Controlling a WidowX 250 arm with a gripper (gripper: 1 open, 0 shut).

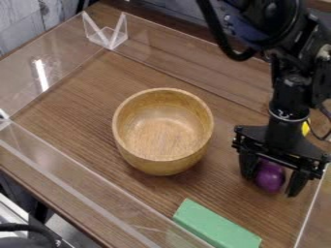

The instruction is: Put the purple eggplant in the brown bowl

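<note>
- We see a dark wood-grain table [91, 92].
- Clear acrylic walls [52, 68] fence its edges, catching glare.
- Grey floor at far left.

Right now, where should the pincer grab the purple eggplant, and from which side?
Probably from straight above, across the narrow middle of the purple eggplant. It lies flat on the table right of the brown bowl, and the open pincer already straddles it pointing down, one finger on each side.
</note>
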